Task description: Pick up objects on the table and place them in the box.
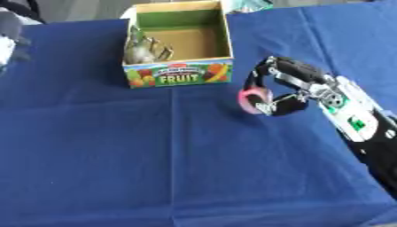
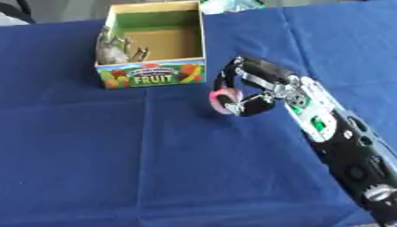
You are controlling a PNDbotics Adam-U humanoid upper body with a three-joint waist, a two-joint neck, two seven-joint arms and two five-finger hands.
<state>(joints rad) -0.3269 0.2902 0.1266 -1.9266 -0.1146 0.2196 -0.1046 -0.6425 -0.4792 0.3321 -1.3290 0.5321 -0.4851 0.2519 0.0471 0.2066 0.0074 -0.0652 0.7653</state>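
Note:
My right hand (image 1: pixel 293 82) reaches in from the right and is shut on a small round pink thing (image 2: pixel 222 100), pinched between the curled fingers and the thumb. It hovers over the blue cloth, just right of and slightly nearer than the box. The cardboard box (image 1: pixel 180 74) has a FRUIT label on its front wall and a green inside, and it stands open at the back middle. A grey, shiny object (image 1: pixel 140 49) lies inside it against the left wall. My left hand shows only partly, at the far left edge.
A blue cloth (image 1: pixel 155 155) with fold lines covers the whole table. The blurred grey and white shape (image 1: pixel 9 40) at the far left edge is my left hand. Beyond the table's back edge some pale items (image 2: pixel 232 4) show.

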